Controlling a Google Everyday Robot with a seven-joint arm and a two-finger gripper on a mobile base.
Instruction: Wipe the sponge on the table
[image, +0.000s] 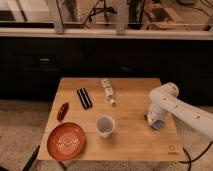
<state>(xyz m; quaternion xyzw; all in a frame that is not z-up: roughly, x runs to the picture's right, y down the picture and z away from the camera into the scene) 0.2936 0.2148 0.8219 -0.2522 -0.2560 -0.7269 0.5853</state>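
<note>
The sponge (157, 123), a small blue block with a yellowish side, lies on the right part of the light-wood table (130, 142). My gripper (153, 118) comes down from the white arm at the right and presses on the sponge, covering most of it. Only the sponge's lower right corner shows.
A white cup (105, 126) stands mid-table. An orange plate (66, 141) sits at the front left, a red-brown item (62, 111) at the left edge, a black flat object (84, 98) and a lying white bottle (107, 90) toward the back. A dark cabinet wall runs behind.
</note>
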